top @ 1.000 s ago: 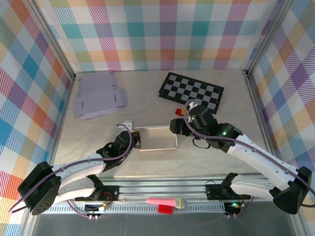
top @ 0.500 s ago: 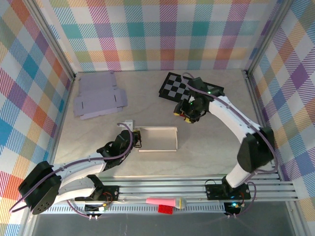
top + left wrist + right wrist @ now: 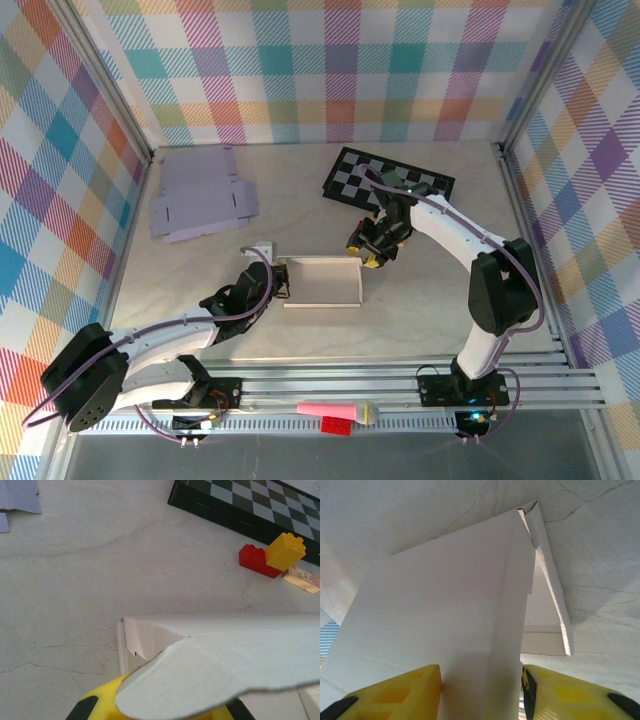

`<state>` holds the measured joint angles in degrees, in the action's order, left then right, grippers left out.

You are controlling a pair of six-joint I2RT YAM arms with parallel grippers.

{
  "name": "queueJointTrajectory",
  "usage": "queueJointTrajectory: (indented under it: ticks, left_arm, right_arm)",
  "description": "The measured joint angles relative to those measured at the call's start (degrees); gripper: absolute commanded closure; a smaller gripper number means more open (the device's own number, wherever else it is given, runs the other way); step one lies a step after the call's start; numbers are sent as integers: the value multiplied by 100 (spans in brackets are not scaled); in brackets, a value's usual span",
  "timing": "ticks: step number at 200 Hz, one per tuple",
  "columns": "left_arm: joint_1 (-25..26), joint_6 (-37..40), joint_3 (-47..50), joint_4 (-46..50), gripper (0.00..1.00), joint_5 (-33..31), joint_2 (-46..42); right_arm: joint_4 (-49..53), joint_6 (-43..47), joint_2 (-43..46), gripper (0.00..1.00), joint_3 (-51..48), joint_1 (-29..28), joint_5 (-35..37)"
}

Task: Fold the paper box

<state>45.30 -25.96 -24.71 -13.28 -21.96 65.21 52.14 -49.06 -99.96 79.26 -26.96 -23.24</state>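
Table bare on near side of paper box; checkerboard, bricks beyond right; flat sheets far left.

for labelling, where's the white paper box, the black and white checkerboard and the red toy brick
white paper box point(image 3: 320, 282): top external view, its middle
black and white checkerboard point(image 3: 345, 180): top external view, left end
red toy brick point(image 3: 252, 559): left wrist view, left half

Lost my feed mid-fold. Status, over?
Left tool shut on paper box, left flap. Right tool open, astride its right wall. Toy bricks beyond the box, apart.
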Motion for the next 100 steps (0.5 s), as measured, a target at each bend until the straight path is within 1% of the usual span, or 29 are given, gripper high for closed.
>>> queueJointTrajectory:
  ticks: [21, 59, 100]
  left_arm:
    - [0, -140, 0, -44, 100, 0, 33]
    - [0, -476, 7, -186, 100, 0, 59]
    - [0, -785, 44, -382, 100, -2, 164]
  right_arm:
    - [-70, -42, -7, 63, -92, 0, -87]
    - [-221, -140, -7, 68, -98, 4, -136]
    - [-343, -170, -7, 69, -245, 2, -199]
